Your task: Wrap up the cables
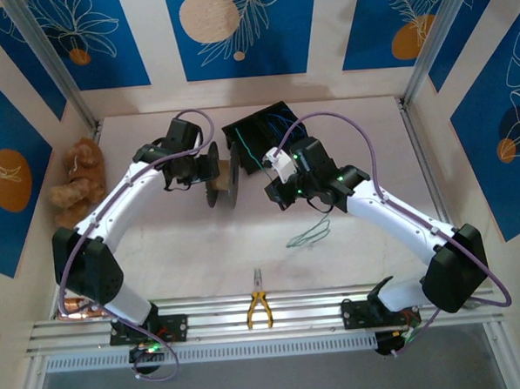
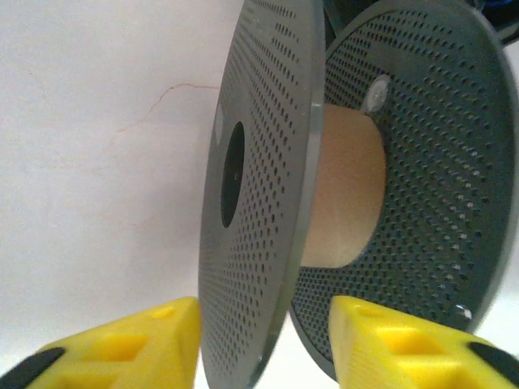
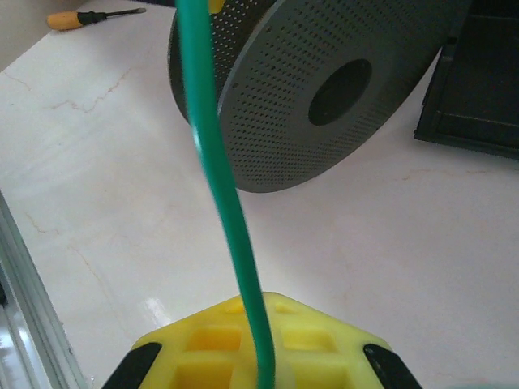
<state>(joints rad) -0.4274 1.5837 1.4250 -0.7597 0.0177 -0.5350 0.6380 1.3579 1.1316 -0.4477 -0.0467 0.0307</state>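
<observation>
Okay, landmark: spool (image 1: 222, 186), grey perforated flanges, tan core (image 2: 349, 186), standing on its rims mid-table (image 1: 202, 250).
pliers (image 1: 259, 306): yellow handles, well nearer you than the spool, by the rail at the table's front edge.
copper-coloured coil (image 1: 71, 305): nearer than the spool and far to its left, partly hidden behind your left arm's base.
loose green strand (image 1: 310, 235): curly, flat on the table, nearer than the spool and to its right, under your right forearm. Can't tell if it joins the held one.
right gripper (image 3: 263, 316): just right of the spool, pincer pinched closed on the green cable (image 3: 219, 186).
green cable path: rises from between the yellow fingers (image 3: 203, 340) and crosses in front of the spool's right flange in the right wrist view. It looks taut there, and its far end is cut off at the top of that view.
left gripper (image 2: 263, 332): at the spool's left side, pincer narrow and straddling the left flange's rim. One finger is on each side and a gap shows at the inner finger, so it's not clamped.
black box (image 1: 239, 134): just beyond the spool, tilted.
blue cables (image 1: 280, 120): thin strands inside the box, with a green strand beside them.
brown lumpy thing (image 1: 78, 182): well left of the spool, at the table's left edge.
screwdriver (image 3: 97, 16): orange handle, lying on the table past the spool in the right wrist view.
</observation>
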